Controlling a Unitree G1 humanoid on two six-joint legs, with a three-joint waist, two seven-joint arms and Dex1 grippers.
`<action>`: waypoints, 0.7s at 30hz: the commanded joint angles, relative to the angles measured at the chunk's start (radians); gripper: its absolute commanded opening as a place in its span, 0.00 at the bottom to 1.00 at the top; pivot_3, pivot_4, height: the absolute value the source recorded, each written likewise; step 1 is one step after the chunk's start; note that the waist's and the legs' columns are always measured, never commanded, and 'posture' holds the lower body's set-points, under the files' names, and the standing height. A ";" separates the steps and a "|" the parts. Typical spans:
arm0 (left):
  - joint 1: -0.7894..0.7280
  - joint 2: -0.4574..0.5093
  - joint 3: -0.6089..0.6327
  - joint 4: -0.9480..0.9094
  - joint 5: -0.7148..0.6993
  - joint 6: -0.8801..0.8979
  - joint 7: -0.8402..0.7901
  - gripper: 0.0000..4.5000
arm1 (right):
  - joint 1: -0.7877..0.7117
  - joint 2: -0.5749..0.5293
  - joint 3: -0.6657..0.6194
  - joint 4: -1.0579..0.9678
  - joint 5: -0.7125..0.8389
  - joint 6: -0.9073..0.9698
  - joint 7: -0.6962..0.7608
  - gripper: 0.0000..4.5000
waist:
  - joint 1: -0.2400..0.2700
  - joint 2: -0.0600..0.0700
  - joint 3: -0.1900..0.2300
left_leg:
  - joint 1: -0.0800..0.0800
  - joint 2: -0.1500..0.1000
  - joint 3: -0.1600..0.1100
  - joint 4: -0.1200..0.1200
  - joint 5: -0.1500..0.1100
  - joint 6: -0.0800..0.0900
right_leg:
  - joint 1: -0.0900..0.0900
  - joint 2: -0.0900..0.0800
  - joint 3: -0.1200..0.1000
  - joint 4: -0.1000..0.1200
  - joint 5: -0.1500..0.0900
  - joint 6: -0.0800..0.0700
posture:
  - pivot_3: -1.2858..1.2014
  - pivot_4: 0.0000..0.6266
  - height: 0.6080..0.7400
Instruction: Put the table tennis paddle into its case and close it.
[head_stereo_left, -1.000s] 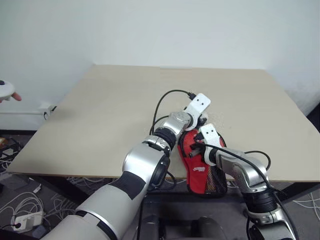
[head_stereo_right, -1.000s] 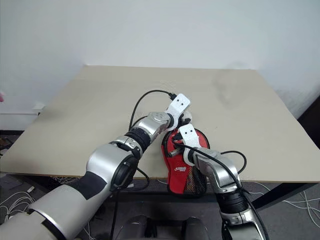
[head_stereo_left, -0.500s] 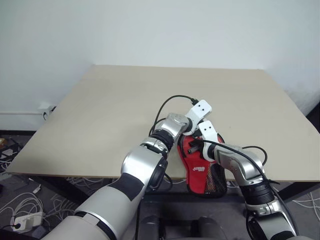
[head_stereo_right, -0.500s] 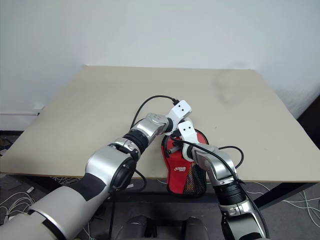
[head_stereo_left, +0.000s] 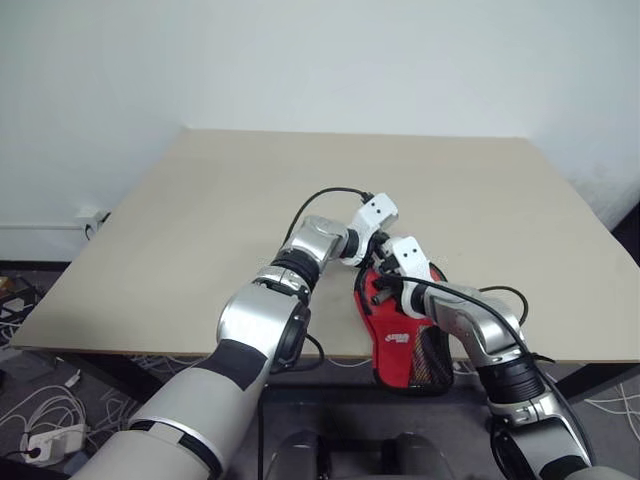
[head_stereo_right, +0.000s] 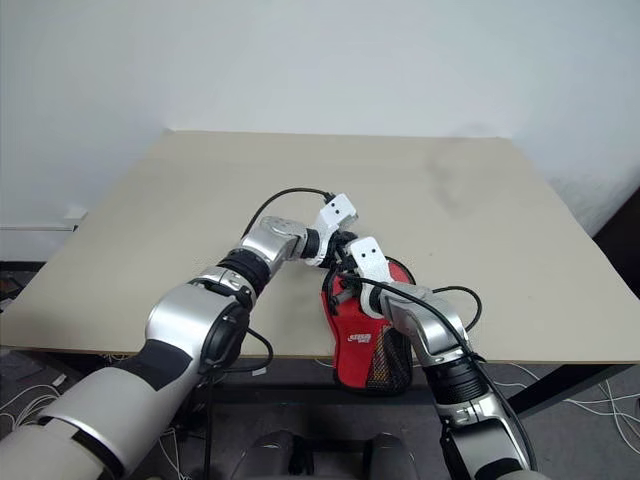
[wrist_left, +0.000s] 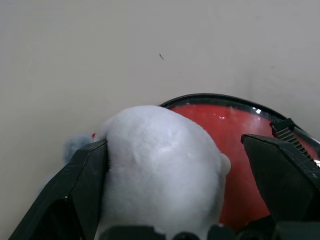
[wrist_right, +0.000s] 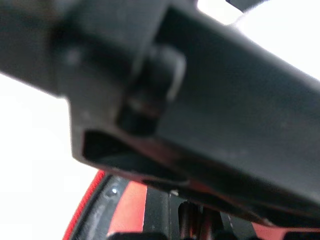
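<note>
The case (head_stereo_left: 400, 335) is a red zip pouch with a small white logo. It lies at the table's near edge, its black mesh end hanging over. My left gripper (wrist_left: 175, 142) hovers just beyond the case's round end with its fingers (wrist_left: 85, 185) spread wide and nothing held. Between them I see a white plush thing and the case's red top with its black zip edge (wrist_left: 235, 125). My right gripper (head_stereo_left: 384, 290) is shut and pressed down on the case's round end. What it pinches is hidden. The paddle is hidden.
The beige table (head_stereo_left: 200, 220) stretches far and to both sides of the case. Black cables (head_stereo_left: 330, 195) loop off both wrists above the case. A white wall stands behind. Loose cords and a power strip (head_stereo_left: 45, 440) lie on the floor at the left.
My left gripper has opened, let go of the white plush thing and swung left, away from the case. My right gripper has stayed shut on the case.
</note>
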 joint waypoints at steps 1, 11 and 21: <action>-0.075 0.033 0.062 -0.075 -0.084 -0.012 -0.064 0.99 | 0.003 -0.010 0.010 0.053 -0.021 0.007 0.001 0.00 | 0.000 0.000 0.000 | 0.000 0.000 0.000 0.000 0.000 0.000 | 0.000 0.000 0.000 0.000 0.000 0.000 | 0.52 0.00 0.88; -0.082 0.114 0.099 -0.078 -0.144 0.099 -0.134 0.99 | -0.017 -0.002 0.014 0.085 -0.036 -0.020 0.021 0.00 | -0.003 0.000 0.000 | 0.000 0.000 0.000 0.001 0.000 0.000 | 0.001 0.000 0.000 0.001 0.000 0.000 | 0.52 0.00 0.88; -0.052 0.215 0.078 -0.102 -0.146 0.127 -0.233 0.99 | -0.033 -0.015 -0.027 0.059 -0.011 -0.019 0.052 0.00 | -0.014 0.000 0.000 | 0.000 0.000 0.000 0.001 0.002 -0.005 | 0.000 0.001 0.000 0.002 0.000 0.001 | 0.52 0.00 0.88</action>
